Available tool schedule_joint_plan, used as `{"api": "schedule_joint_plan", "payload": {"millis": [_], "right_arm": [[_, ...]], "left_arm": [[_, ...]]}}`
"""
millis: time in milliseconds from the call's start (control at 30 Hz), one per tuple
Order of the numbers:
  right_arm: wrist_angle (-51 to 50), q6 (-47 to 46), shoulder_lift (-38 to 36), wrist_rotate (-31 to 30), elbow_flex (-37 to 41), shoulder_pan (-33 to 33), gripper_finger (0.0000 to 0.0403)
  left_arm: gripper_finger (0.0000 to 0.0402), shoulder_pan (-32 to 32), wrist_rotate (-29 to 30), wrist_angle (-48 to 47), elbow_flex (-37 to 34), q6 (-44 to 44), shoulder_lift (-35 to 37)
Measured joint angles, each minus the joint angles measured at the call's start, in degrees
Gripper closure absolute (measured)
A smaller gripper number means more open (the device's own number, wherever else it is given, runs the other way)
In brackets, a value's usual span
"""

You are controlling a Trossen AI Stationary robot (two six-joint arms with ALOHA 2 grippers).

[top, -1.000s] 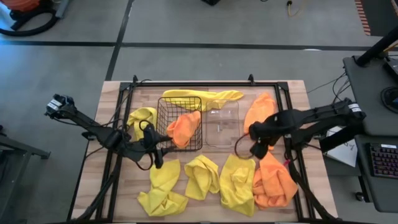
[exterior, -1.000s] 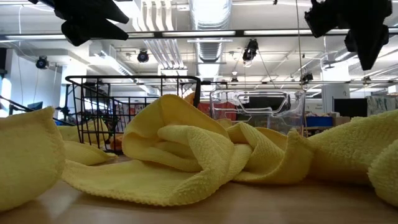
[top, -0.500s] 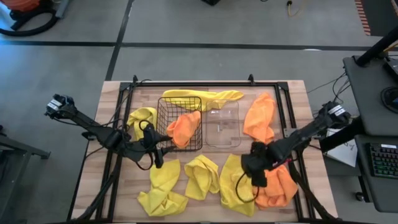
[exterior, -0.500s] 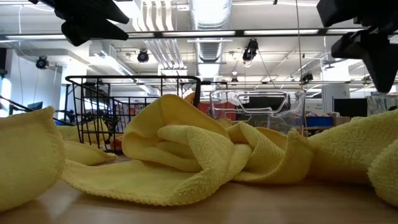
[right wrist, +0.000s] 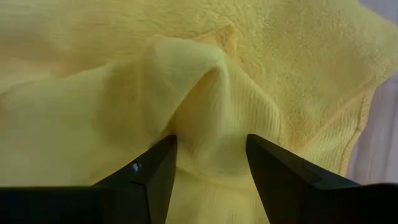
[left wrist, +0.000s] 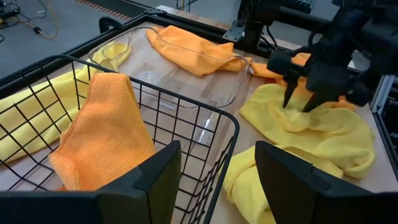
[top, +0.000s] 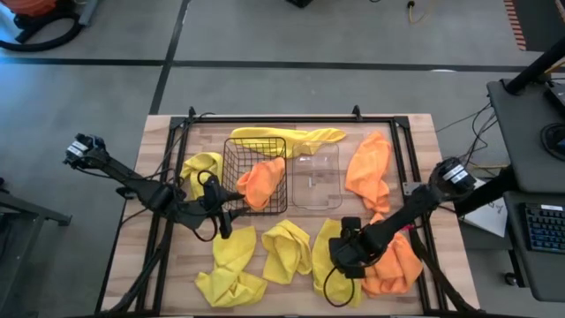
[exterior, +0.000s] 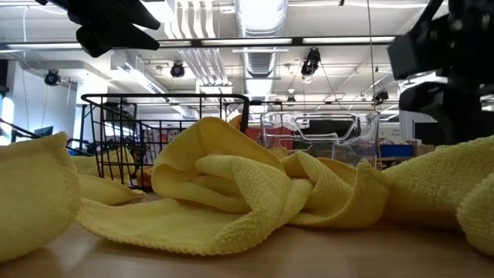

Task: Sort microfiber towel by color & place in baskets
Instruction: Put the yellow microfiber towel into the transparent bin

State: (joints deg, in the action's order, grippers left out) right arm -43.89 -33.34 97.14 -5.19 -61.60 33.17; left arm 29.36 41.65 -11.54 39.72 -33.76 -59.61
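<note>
Reaching for a yellow towel (top: 338,256) at the table's front w/ your right tool (top: 346,257) open astride a raised fold, nothing held yet, you need to close, lift, then carry it to the clear bin (top: 316,181).

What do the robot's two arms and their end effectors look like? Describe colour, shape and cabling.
Both arms are slim, dark and jointed. The left end effector and right end effector each have two flat, dark, tapering fingers. Black cables loop beside the right arm and the left arm, which has a pale fitting at its base.
</note>
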Motion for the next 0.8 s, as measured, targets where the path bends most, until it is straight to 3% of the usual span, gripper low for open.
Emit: {"api": "schedule_joint_plan", "payload": {"millis": [167,400,567,800], "right_arm": [[0.84,0.45,3.29,-0.92,-0.16,0.00,0.0255],[2.61,2.86,4.24,-0.86,-0.24,0.07,0.0381],[2.38,3.78,0.12,-1.46,0.23,-0.04,0.0392],[2.68,5.38,-12.68,-5.25,0.03,-0.04,0.0393]], "left_arm": [[0.0212,0.00,0.00,0.00,0.00,0.06,0.00],[0.0212,0.00,0.00,-0.01,-0.02,0.12,0.00],[0.0212,0.00,1.22,0.04,-0.02,0.07,0.00],[0.0212,-0.15,2.95,0.04,-0.02,0.27,1.08]]}}
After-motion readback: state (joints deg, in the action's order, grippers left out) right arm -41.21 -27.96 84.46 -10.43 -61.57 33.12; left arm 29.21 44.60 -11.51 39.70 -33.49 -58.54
